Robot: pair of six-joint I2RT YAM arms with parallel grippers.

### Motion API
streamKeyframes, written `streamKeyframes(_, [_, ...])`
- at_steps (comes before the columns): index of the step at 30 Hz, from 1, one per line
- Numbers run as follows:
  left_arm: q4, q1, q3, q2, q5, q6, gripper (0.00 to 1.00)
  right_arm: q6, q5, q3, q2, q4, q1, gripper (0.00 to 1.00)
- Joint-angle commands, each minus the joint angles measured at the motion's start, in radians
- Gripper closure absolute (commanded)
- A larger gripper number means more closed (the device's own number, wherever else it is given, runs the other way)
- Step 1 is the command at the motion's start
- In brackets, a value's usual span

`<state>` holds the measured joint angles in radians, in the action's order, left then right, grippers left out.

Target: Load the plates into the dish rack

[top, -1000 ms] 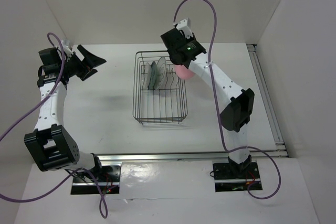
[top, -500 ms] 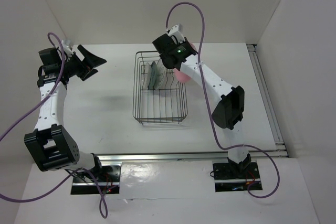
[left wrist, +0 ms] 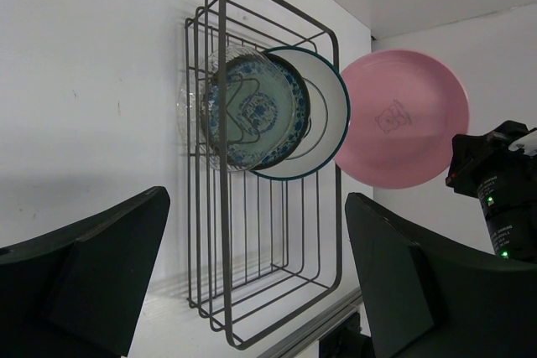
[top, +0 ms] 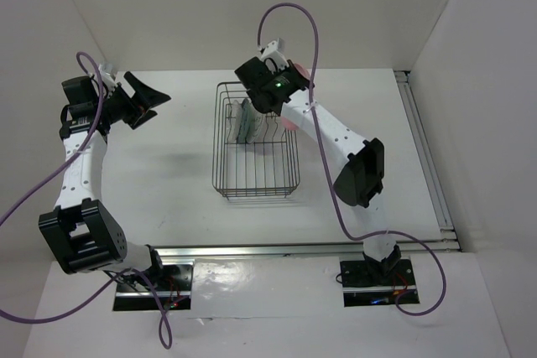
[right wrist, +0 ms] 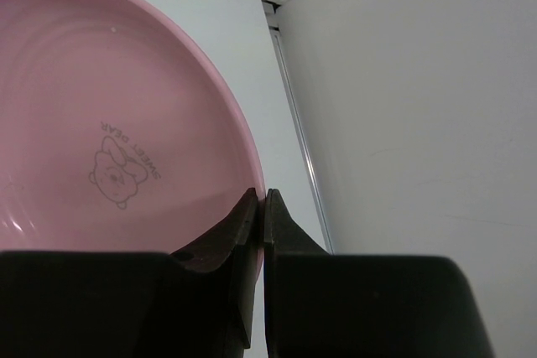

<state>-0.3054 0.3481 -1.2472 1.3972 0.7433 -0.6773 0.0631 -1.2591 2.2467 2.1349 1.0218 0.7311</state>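
The black wire dish rack [top: 256,175] stands mid-table. In the left wrist view three plates stand upright in the rack [left wrist: 252,291]: a clear glass one [left wrist: 193,111], a teal patterned one [left wrist: 252,111] and a white one with a dark rim [left wrist: 327,115]. My right gripper [top: 282,98] is shut on the rim of the pink plate [top: 290,121] and holds it in the air at the rack's far right corner. The right wrist view shows the pink plate [right wrist: 109,123] pinched in my right gripper [right wrist: 263,207]. The pink plate also shows in the left wrist view [left wrist: 403,119]. My left gripper [top: 147,98] is open and empty, well left of the rack, and shows in its own view [left wrist: 256,282].
White walls close in the table at the back and sides. A metal rail [top: 424,148] runs along the right edge and another [top: 294,248] along the near edge. The right arm's purple cable [top: 289,14] loops above the rack.
My right gripper has carried the pink plate left, from beside the rack's right side to over its far right corner. The left arm has not moved.
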Motion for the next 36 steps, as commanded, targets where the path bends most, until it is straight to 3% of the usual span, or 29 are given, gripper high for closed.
streamKeyframes(1, [0.031,-0.003,-0.026,-0.003,0.031,0.027,0.00,0.033,-0.079,0.056,0.010,0.023,0.020,1.00])
streamKeyframes(36, [0.031,-0.003,-0.008,-0.032,0.013,-0.001,0.00,0.069,-0.129,0.139,0.125,0.070,0.021,1.00])
